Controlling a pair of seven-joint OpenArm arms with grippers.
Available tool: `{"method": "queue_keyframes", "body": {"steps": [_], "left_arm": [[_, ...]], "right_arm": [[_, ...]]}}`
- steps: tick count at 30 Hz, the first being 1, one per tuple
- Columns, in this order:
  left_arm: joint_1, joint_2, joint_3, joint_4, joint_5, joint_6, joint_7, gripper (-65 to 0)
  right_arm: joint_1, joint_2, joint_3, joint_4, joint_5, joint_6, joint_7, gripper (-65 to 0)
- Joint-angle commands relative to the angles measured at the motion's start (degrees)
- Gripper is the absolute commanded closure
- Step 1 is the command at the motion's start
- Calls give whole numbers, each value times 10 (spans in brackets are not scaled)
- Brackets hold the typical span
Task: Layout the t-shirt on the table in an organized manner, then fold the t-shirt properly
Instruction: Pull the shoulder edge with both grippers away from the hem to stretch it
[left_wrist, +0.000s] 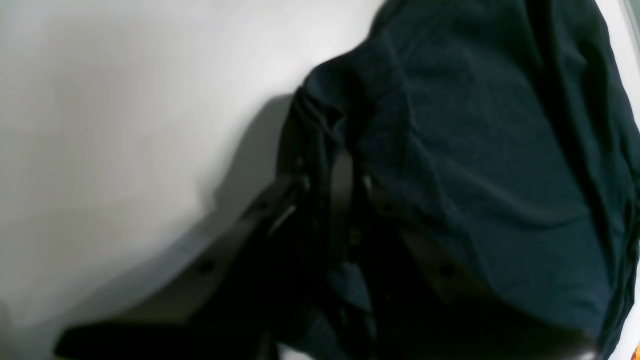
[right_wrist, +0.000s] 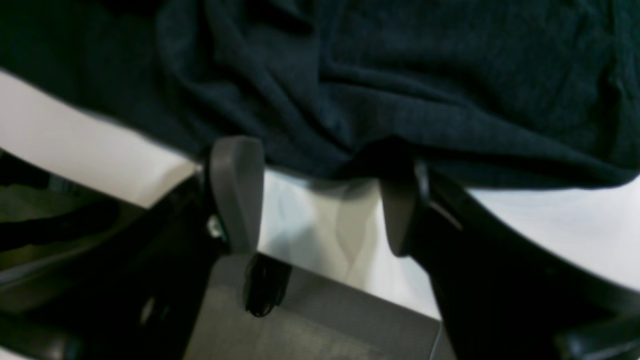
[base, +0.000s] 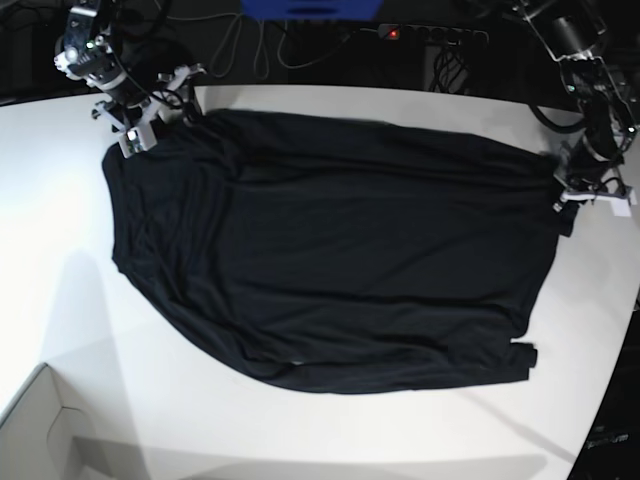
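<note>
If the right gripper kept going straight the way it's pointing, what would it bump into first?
Most likely the t-shirt. In the right wrist view the right gripper stands open, its fingertips right at the shirt's bunched edge over the table. Depth is unclear, but dark fabric fills the way ahead.

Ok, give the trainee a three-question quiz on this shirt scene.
1. True or false: the right gripper is clamped on the shirt.
2. Which gripper has cloth pinched between its fingers? A) left B) right C) neither
3. Fill in: the shirt lies spread on the white ____.

Key:
1. False; its fingers stand apart at the shirt's edge.
2. A; the left gripper has closed on the cloth.
3. table.
</note>
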Motion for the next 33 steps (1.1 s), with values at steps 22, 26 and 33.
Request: {"method": "queue_keyframes", "body": {"steps": [22, 26, 33], "left_arm": [[5, -31, -6, 5, 33, 21, 14, -1], [5, -30, -6, 4, 33, 21, 14, -1], [5, -30, -6, 0, 33, 21, 13, -1]], "right_arm": [[-20, 1, 4, 55, -1, 0, -6, -369], [-7, 1, 3, 34, -2, 0, -6, -369], [9, 1, 0, 11, -2, 0, -6, -368]]}}
